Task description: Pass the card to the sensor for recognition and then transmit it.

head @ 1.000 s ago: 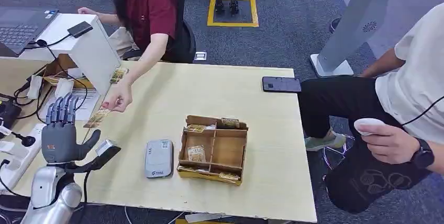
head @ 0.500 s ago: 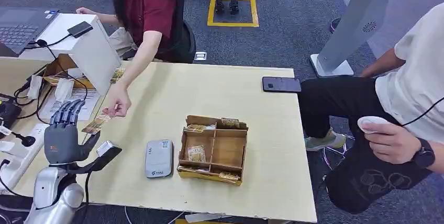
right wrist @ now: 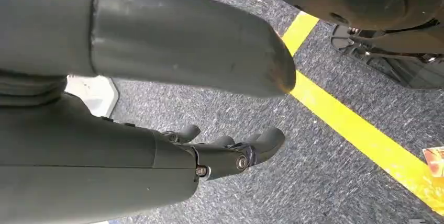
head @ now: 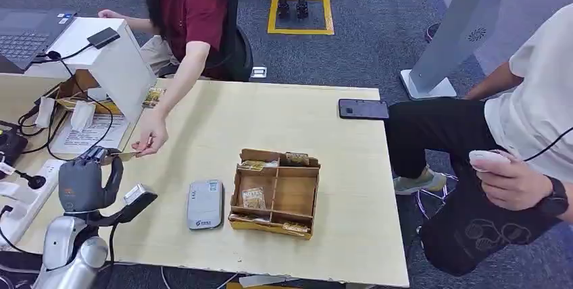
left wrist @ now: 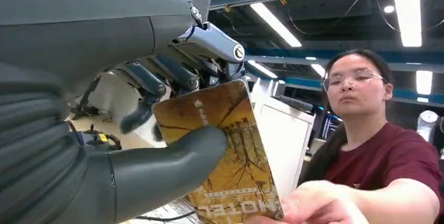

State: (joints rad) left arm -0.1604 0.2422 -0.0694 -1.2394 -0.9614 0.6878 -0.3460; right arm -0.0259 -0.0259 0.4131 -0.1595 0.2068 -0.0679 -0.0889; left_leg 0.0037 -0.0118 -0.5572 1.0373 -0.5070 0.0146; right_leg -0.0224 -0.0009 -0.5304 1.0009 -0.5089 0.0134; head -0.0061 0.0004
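Observation:
My left hand (head: 84, 182) is at the table's (head: 351, 235) left front corner, its fingers curled in. In the left wrist view my thumb (left wrist: 173, 166) and fingers pinch a gold hotel card (left wrist: 230, 145). A seated person in a dark red shirt still has fingertips (left wrist: 314, 205) on the card's far end; that person's hand (head: 150, 140) sits just beyond mine. The grey-white sensor (head: 205, 204) lies flat to the right of my left hand. My right hand (right wrist: 230, 153) hangs over the carpet, fingers loosely bent and holding nothing.
A wooden divided box (head: 275, 191) with several cards stands right of the sensor. A black phone (head: 363, 109) lies at the far right edge. A white stand (head: 111, 66), cables and a power strip (head: 27, 198) crowd the left. A second person (head: 534, 140) sits at the right.
The person brought the card to my left hand. My fingers, upright and spread before, have curled down and closed on it.

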